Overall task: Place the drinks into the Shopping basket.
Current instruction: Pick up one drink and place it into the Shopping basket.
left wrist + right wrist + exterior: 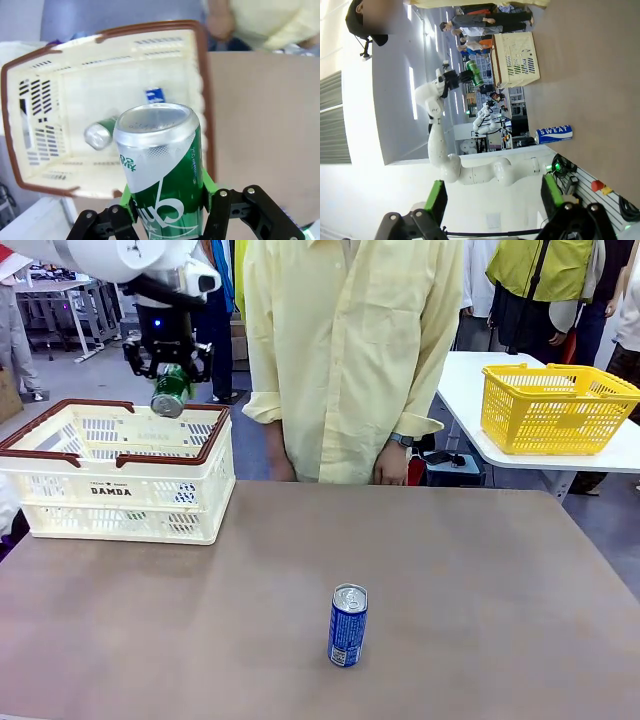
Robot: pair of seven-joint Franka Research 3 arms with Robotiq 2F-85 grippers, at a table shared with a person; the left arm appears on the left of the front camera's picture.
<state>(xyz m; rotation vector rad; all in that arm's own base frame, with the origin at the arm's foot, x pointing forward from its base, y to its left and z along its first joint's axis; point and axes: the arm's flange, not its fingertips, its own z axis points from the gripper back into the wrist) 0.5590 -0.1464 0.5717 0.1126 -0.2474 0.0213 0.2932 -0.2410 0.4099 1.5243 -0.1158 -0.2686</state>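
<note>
1. Now, left claw (172, 375) is clamped on a green can (170, 392), w/ the green pads (131, 200) pressed to both sides of the can body; can is tilted, silver top facing down toward the crate.
2. Held can hangs above the Shopping basket (60, 478), over its far rim near the far-right corner, not touching it.
3. Basket sits at the worktop (480, 570) far-left corner, "DAMDA" side facing the robot.
4. Left wrist view: inside the basket lies a second green can (100, 134) on its side on the floor; beside it a small blue-and-white patch (154, 95), can't tell what.
5. Blue can (348, 626) stands upright on the worktop, about mid-width, toward the near edge, well apart from the basket.
6. Right claw (492, 200): jaws spread wide, nothing between them.
7. Person in a pale yellow shirt (350, 350) stands at the far edge, hands (391, 466) down.
</note>
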